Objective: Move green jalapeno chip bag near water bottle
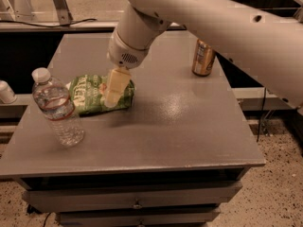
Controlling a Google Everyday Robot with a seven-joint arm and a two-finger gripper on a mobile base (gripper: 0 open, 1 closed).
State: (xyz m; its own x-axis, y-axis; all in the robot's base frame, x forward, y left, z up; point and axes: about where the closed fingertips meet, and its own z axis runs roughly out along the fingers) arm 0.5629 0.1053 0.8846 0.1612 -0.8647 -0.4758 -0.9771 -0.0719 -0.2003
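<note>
The green jalapeno chip bag point(94, 94) is a crinkly green foil bag with white lettering, lying at the left of the grey table point(180, 126). My gripper point(113, 92) comes down from the white arm and is open over the bag's right end; one pale finger point(116, 85) shows in front of the foil. The water bottle point(57, 109), clear with a white cap and a red-and-white band, stands upright just left of the bag, almost touching its left end.
A gold-brown drink can point(203, 57) stands at the table's back right. The big white arm point(213, 18) crosses above the table's back half. A white object point(5, 91) sits off the table's left edge. Drawers are below the front edge.
</note>
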